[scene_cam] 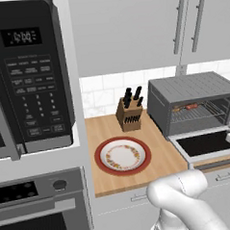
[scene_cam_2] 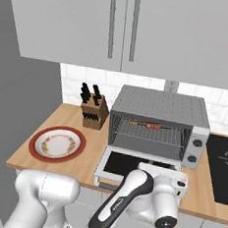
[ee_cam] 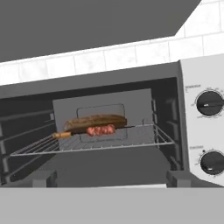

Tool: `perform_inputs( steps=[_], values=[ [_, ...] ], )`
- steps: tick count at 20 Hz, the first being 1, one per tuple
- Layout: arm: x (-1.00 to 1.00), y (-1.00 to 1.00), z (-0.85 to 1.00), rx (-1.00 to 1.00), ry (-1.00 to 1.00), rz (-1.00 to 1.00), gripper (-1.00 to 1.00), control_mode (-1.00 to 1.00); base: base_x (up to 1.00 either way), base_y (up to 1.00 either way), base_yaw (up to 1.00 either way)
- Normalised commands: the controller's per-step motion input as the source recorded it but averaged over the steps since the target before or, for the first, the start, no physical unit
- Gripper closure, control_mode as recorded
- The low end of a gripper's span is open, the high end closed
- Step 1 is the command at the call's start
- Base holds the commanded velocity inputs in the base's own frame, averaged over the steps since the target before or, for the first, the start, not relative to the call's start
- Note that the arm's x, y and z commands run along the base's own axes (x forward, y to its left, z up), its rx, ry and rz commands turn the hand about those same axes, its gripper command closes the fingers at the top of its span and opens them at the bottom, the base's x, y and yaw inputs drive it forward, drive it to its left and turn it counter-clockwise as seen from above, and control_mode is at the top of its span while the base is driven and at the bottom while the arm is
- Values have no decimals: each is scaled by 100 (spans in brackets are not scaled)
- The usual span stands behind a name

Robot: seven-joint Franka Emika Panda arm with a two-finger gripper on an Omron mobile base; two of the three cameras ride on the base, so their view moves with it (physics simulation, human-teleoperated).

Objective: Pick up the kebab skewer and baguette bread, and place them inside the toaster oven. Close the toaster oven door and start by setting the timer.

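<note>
Wooden counter (tiled wall behind) bears the toaster oven; gripper spread wide, empty.

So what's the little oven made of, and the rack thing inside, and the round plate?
The toaster oven looks like matte grey metal, with a ribbed top. Its wire rack seems to be thin shiny metal bars. The plate, glossy white with a red rim and a printed pattern, is probably ceramic, though it could be plastic.
</note>
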Motion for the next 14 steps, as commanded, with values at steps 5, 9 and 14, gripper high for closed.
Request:
perform_inputs(
  steps=[5, 9, 14],
  values=[
    [-70, -41, -8, -1, 2, 16, -100, -100, 0, 0, 0],
    [-36, -3, -38, -2, 0, 3, -100, -100, 0, 0, 0],
    [-22, 3, -44, -5, 0, 0, -100, -100, 0, 0, 0]
  ],
)
